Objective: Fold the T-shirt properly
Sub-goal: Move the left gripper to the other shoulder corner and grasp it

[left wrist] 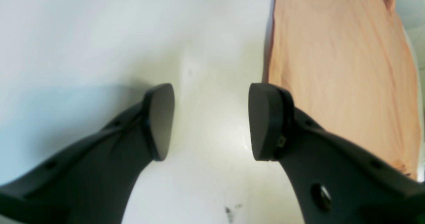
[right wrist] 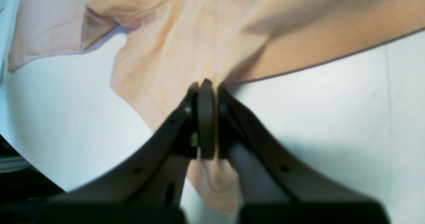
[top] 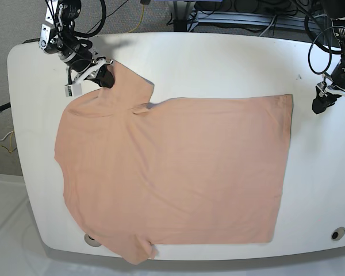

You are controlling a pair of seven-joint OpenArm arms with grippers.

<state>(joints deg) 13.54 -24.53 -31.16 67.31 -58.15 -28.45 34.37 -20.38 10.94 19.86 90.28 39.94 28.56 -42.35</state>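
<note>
The T-shirt [top: 172, 172] is soft peach cotton, spread nearly flat across the glossy white table [top: 218, 63], its lower sleeve drooping over the table's front edge. Faint wrinkles run through the fabric. The right gripper [right wrist: 206, 84], matte black with rounded pads, is clenched on a bunched sleeve edge at the shirt's upper corner; its wrist view shows the cloth pinched and puckering between the jaws, which the base view hides. The left gripper [left wrist: 211, 121] hangs released, its jaws apart over bare tabletop just beside the shirt's hem. In the base view, that arm angles down from the table's far corner.
</note>
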